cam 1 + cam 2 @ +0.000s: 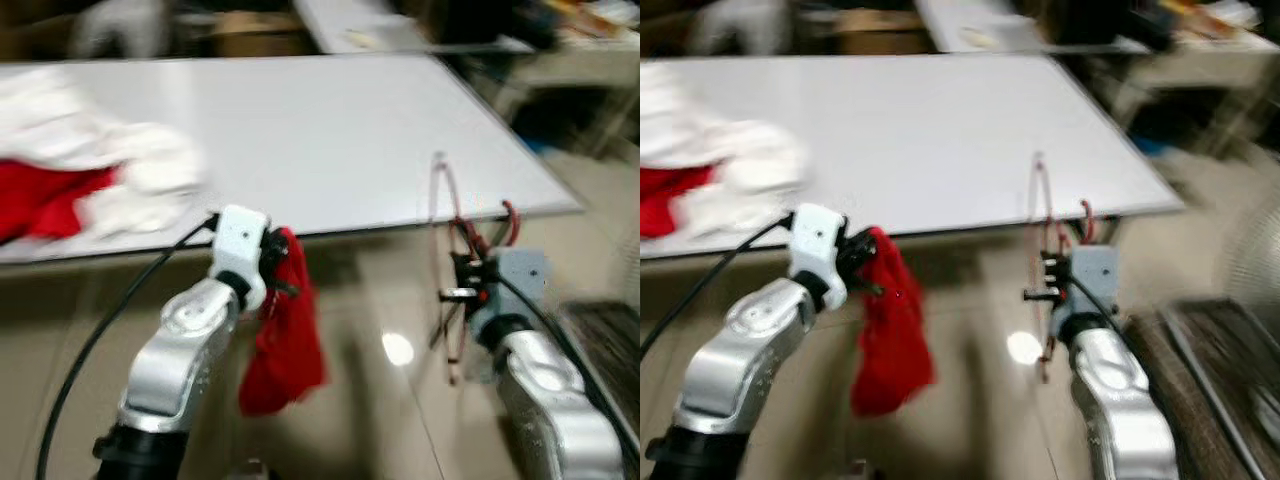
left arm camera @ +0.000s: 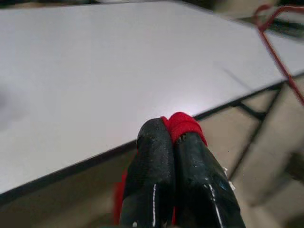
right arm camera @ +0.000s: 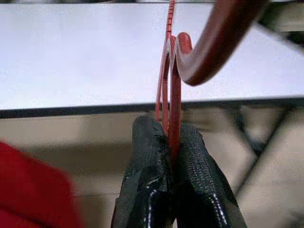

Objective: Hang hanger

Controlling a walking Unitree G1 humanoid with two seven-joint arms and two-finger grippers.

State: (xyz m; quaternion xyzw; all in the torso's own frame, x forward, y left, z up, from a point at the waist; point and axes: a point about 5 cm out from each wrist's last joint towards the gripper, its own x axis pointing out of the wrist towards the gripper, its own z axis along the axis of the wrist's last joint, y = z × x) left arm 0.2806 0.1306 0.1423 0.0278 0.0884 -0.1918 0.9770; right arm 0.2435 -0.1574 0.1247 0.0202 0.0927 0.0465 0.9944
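Carrying step: lower centre, the left gripper (image 2: 173, 137) pinches a red garment (image 1: 285, 335) – lower right, the right gripper (image 3: 168, 137) clamps the red hanger (image 1: 445, 270). Next, likely a rail to hook it on – none visible.

My left gripper (image 1: 868, 262) pinches a red cloth (image 1: 890, 330) that hangs down toward the floor. My right gripper (image 1: 1040, 278) holds a thin red hanger (image 1: 1044, 262) standing up straight, just past the edge of the big white table (image 1: 940, 130). A pile of white and red clothes (image 1: 710, 180) lies on the table, far over on my left. Everything looks blurry.
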